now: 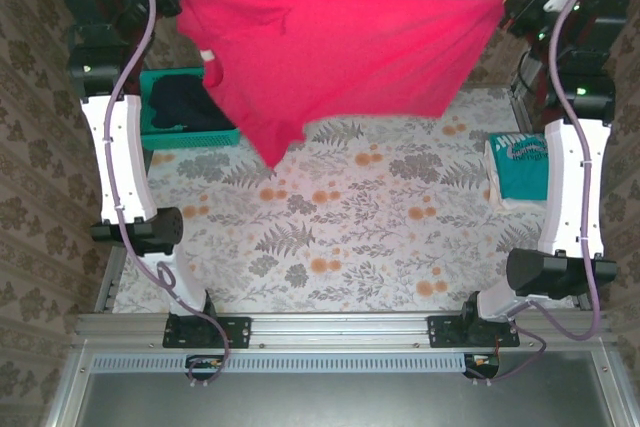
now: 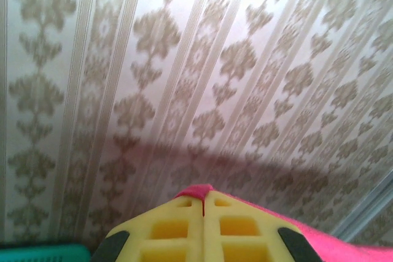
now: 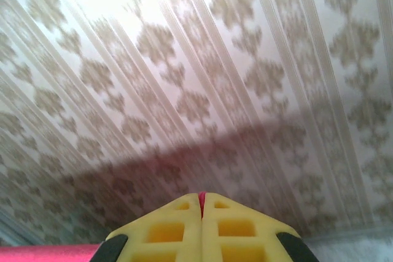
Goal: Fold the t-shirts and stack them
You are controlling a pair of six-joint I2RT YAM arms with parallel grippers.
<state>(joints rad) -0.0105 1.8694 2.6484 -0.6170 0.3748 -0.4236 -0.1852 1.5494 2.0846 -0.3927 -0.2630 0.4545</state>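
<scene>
From where I stand the red-pink t-shirt [image 1: 340, 57] hangs stretched like a curtain across the far side, barring the way to the wall, while the middle of the table [image 1: 340, 227] beneath lies open, hemmed by the teal basket [image 1: 185, 135] far left and the folded teal t-shirt [image 1: 520, 172] at right.

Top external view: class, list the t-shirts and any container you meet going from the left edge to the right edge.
Teal basket holding the dark t-shirt → red-pink t-shirt, stretched out in the air → folded teal t-shirt.
</scene>
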